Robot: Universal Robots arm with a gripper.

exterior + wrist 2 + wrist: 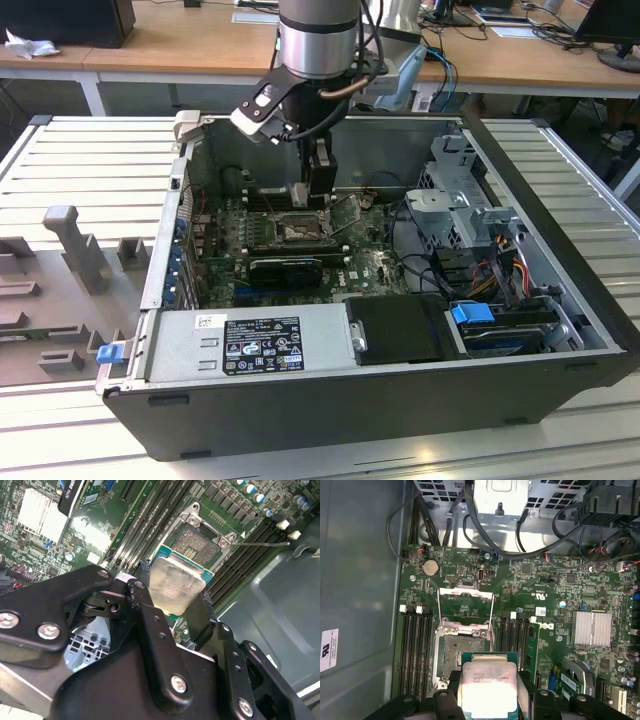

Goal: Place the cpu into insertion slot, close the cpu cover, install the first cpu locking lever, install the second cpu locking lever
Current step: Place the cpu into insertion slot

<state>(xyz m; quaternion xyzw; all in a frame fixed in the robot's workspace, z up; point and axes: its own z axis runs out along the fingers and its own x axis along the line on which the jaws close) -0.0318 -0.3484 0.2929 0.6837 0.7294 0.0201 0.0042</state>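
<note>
My gripper [489, 700] is shut on the cpu [489, 687], a flat square chip with a dull silver top on a green edge. The black fingers [150, 615] grip it on two opposite sides. The cpu hangs level, a little above the green board and just beside the insertion slot [462, 652], whose dark contact field lies bare inside its silver rim. The cpu cover [466, 607] is swung open and stands up on the far side of the slot. In the exterior view, my gripper [318, 190] reaches down into the case right over the insertion slot [298, 230].
Long black memory slots [415, 645] flank the socket on both sides. A thin lever wire [260, 543] sticks out sideways. A black fan card [285, 268], a drive cage [455, 190] with cables, and the case walls [170, 230] hem in the board.
</note>
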